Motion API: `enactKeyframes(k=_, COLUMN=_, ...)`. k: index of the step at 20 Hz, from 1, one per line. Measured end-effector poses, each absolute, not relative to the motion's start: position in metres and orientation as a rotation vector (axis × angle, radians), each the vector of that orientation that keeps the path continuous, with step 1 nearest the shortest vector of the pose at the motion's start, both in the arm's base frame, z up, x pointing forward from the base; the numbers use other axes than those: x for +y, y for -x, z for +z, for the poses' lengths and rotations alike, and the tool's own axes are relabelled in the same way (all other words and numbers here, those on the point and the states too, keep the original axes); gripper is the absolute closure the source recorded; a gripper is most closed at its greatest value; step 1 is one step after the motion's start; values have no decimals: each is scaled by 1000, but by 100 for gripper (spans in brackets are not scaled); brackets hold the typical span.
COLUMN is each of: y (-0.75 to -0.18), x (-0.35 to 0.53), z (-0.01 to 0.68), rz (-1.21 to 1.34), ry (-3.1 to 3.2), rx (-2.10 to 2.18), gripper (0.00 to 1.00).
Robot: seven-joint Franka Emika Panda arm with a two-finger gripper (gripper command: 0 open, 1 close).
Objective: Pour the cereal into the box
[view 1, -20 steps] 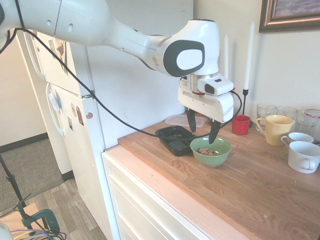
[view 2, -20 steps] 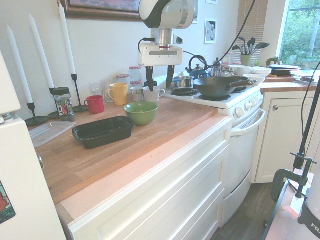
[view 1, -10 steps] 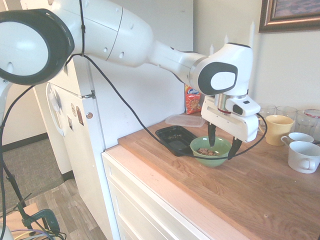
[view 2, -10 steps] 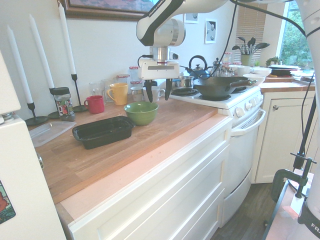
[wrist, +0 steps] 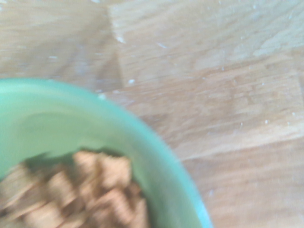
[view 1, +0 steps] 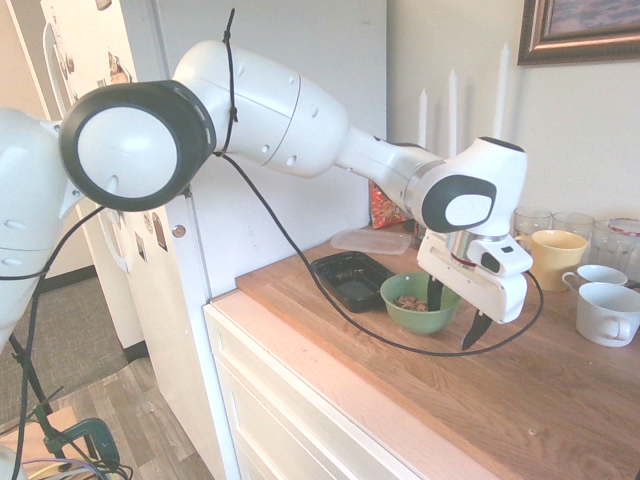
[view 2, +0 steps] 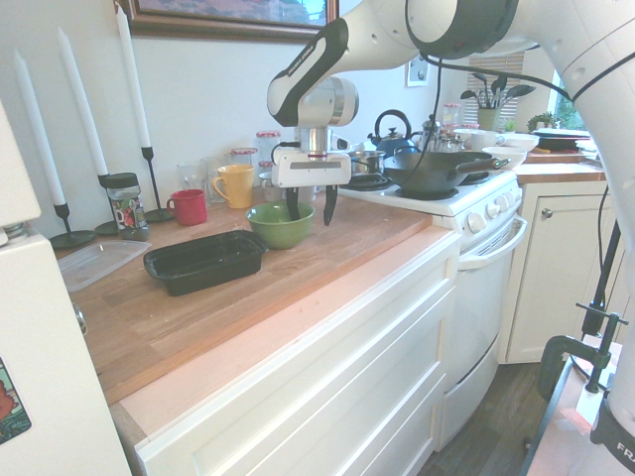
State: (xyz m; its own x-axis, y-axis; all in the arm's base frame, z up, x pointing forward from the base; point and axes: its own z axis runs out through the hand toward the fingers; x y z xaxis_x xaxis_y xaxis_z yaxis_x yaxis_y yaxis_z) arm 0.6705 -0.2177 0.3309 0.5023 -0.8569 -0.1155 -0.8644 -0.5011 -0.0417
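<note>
The cereal (view 1: pixel 408 301), a small heap of light-brown squarish pieces, lies in the bottom of a green bowl (view 1: pixel 402 312) on the wooden countertop (view 1: pixel 540 390). In the wrist view the cereal (wrist: pixel 80 192) fills the bowl's floor, with the green rim (wrist: pixel 156 156) curving past bare wood. Taking the green bowl as landmark: the box (view 1: pixel 350 275), a shallow black tray with rounded corners, sits just beside the bowl on its refrigerator side, nearly touching it; whether anything lies in it cannot be told. In the second exterior view the box (view 2: pixel 203 260) appears beside the bowl (view 2: pixel 279 225), toward the picture's left.

The gripper (view 1: pixel 456 312) points straight down over the bowl's edge on the side away from the box. Its fingers stand wide apart: one finger (view 1: pixel 434 293) hangs inside the bowl's rim and the other outside it, so the rim lies between them; contact with the rim cannot be told. Nothing is clamped.

Beyond the bowl toward the wall lie a clear flat plastic container (view 1: pixel 370 240), an orange-red snack bag (view 1: pixel 384 206), a yellow mug (view 1: pixel 552 258) and a red cup (view 2: pixel 189 206). White mugs (view 1: pixel 607 312) stand farther along the countertop, past the gripper. Tall white candles (view 2: pixel 79 94) rise against the wall.
</note>
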Motion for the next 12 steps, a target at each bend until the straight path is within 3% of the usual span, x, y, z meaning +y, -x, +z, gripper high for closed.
enactKeyframes(k=12, y=-673, x=-217, z=326, rz=130, ry=2636, rx=1511, gripper=100)
